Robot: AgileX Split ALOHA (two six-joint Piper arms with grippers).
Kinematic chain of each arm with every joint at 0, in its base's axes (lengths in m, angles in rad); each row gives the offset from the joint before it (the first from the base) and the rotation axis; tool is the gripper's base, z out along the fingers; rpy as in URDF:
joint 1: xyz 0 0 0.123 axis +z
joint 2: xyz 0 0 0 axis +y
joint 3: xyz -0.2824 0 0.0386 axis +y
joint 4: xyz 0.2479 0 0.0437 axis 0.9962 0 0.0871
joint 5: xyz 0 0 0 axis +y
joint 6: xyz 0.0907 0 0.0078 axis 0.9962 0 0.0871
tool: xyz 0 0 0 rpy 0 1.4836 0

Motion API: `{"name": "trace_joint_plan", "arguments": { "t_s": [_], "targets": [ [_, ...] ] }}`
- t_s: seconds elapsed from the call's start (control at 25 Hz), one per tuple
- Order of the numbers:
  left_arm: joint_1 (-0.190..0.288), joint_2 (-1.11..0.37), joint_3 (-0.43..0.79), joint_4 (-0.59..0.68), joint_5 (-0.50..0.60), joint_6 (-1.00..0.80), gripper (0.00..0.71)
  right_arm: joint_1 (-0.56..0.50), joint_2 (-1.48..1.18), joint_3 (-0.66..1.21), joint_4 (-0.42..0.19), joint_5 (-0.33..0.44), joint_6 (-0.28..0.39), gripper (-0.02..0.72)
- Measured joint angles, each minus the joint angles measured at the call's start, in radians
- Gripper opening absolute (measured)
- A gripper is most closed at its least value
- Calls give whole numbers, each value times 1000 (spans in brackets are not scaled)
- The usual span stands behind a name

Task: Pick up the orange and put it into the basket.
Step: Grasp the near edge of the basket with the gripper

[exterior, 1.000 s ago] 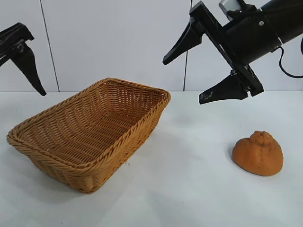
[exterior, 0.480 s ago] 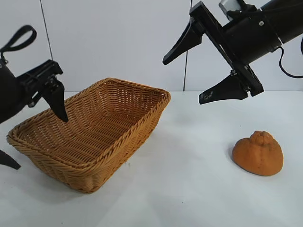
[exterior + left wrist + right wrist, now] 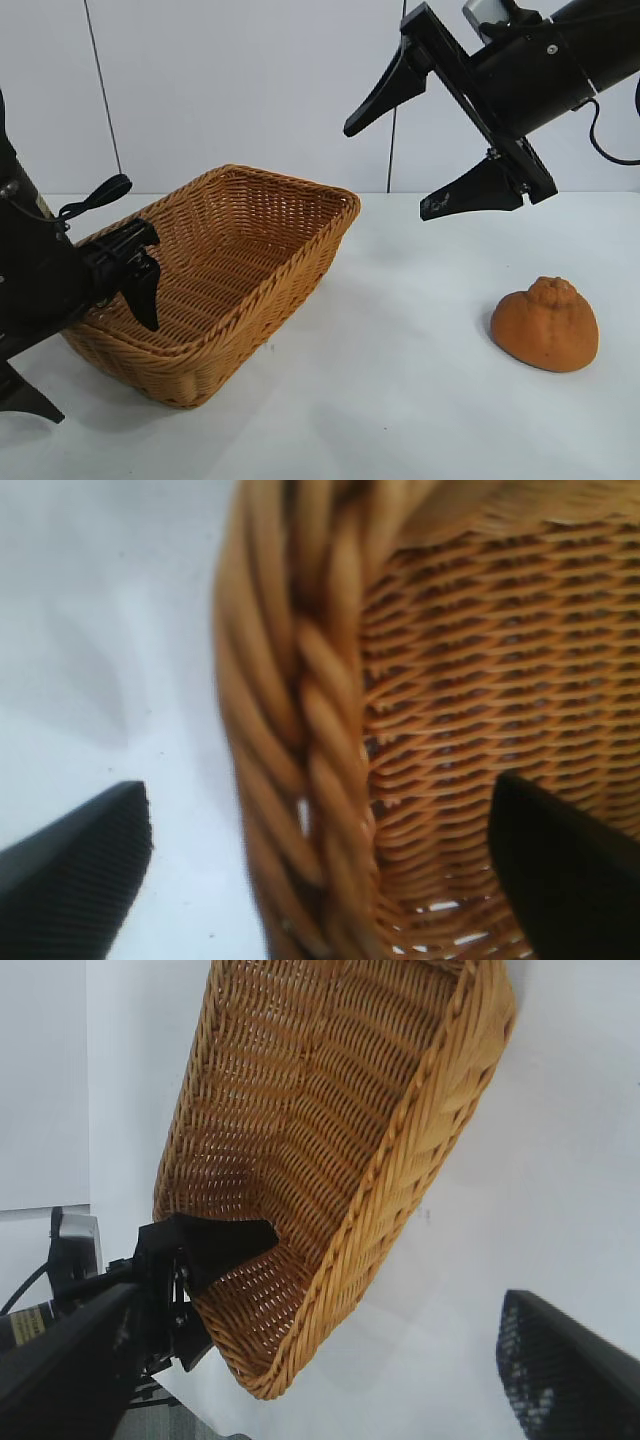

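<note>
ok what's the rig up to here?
The left gripper, jaws open, straddles the braided rim of the basket at its near-left corner: one finger inside, one outside. The right gripper hangs open above the table. The orange sits untouched on the table, right of the basket.

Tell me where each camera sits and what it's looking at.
Exterior: faces both arms across the table; shows basket, orange, left gripper, right gripper.
Left wrist: looks down at the basket's rim, open fingers astride it.
Right wrist: looks down at the basket, own fingers showing.
All share the basket.
</note>
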Motion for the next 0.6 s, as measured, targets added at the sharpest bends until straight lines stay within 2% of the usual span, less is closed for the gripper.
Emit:
{"name": "trace_joint_plan", "arguments": {
  "t_s": [0.12,0.32,0.4,0.52,0.6],
  "targets": [
    [0,0,0,0,-18,0,594,0,0,0,0,0,0,652],
    [0,0,0,0,-50,0,449,0,0,0,0,0,0,652],
    [0,0,0,0,-55,0,354,0,0,0,0,0,0,652],
    [12,1,0,0,-45,0,154,0,0,0,0,0,0,652],
    [31,2,0,-10,-41,-5,83,0,0,0,0,0,0,652]
  ]
}}
